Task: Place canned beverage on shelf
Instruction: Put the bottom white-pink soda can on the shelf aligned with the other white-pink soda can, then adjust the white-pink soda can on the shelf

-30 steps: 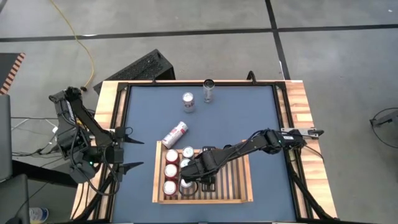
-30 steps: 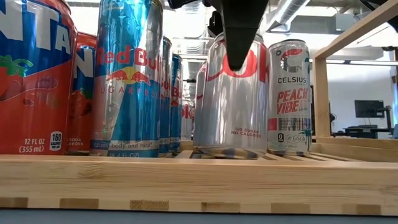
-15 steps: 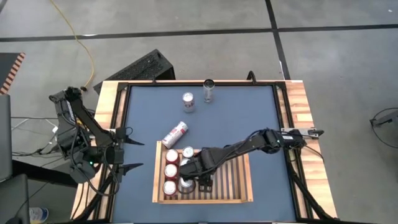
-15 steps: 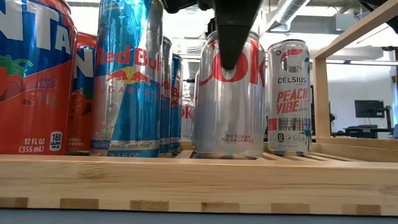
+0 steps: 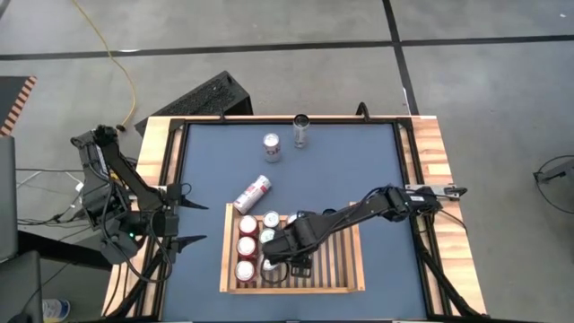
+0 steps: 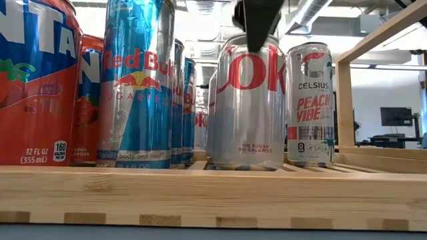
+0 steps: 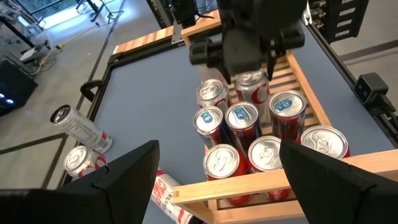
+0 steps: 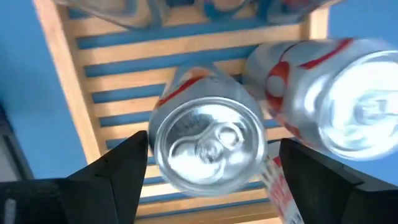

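One silver Diet Coke can (image 6: 248,103) now stands upright on the slatted light-wood shelf (image 5: 345,260), between the Red Bull and Celsius cans. Right gripper (image 8: 208,171) hovers spread above it. Slick, dentable aluminium; I'd pinch mid-body. Left gripper (image 5: 184,215) waits spread, far left.
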You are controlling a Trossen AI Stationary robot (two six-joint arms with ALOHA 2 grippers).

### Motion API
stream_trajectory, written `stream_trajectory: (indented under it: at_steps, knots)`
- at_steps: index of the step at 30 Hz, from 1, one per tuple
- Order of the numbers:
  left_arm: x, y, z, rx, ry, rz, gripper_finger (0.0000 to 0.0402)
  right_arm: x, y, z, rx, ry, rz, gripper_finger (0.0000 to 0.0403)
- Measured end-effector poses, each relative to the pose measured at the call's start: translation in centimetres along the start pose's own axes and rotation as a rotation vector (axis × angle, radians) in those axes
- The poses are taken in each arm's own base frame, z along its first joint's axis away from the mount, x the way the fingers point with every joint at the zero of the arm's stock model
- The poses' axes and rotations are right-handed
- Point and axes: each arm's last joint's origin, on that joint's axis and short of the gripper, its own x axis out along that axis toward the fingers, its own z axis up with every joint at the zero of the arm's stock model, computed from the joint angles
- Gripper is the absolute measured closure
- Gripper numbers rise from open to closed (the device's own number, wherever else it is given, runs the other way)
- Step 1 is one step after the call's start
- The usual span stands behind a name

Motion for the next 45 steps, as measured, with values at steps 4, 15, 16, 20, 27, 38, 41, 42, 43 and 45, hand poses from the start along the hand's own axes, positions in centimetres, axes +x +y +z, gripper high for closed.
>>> stream_trajectory:
  at_steps: [4,15,16,20,27,38,41,42,43,45]
  knots:
    - [0.0,0.0,0.0,0.0,0.0,0.0,0.0081,-1.9,-0.4,-0.4,0.024,-0.062,0.002,0.0076]
    - [0.0,0.0,0.0,-0.005,0.005,-0.007,0.0081,-6.2,2.4,-4.4,0.091,-0.205,-0.052,0.0088]
    - [0.0,0.0,0.0,-0.005,0.006,-0.007,0.0081,-6.4,3.1,-4.9,0.099,-0.228,-0.071,0.0095]
    - [0.0,0.0,0.0,-0.012,0.003,0.0,0.0081,-5.6,5.3,-6.0,0.133,-0.294,-0.149,0.0138]
    - [0.0,0.0,0.0,-0.013,-0.005,0.014,0.0081,-1.8,6.8,-5.6,0.148,-0.222,-0.208,0.0253]
    - [0.5,-0.7,-0.1,0.014,0.017,0.016,0.0081,-0.5,6.7,-5.5,0.186,-0.213,-0.25,0.0397]
    - [0.8,-1.1,-0.2,0.036,0.025,0.022,0.0081,-0.4,6.6,-5.3,0.193,-0.216,-0.247,0.0389]
    - [0.9,-1.2,-0.2,0.043,0.029,0.023,0.0081,-0.4,6.5,-5.2,0.196,-0.217,-0.246,0.0389]
    - [1.0,-1.4,-0.2,0.052,0.032,0.024,0.0081,-0.4,6.4,-5.1,0.199,-0.218,-0.246,0.0389]
    - [1.2,-1.6,-0.2,0.068,0.036,0.024,0.0081,-0.4,6.1,-4.9,0.196,-0.214,-0.248,0.0393]
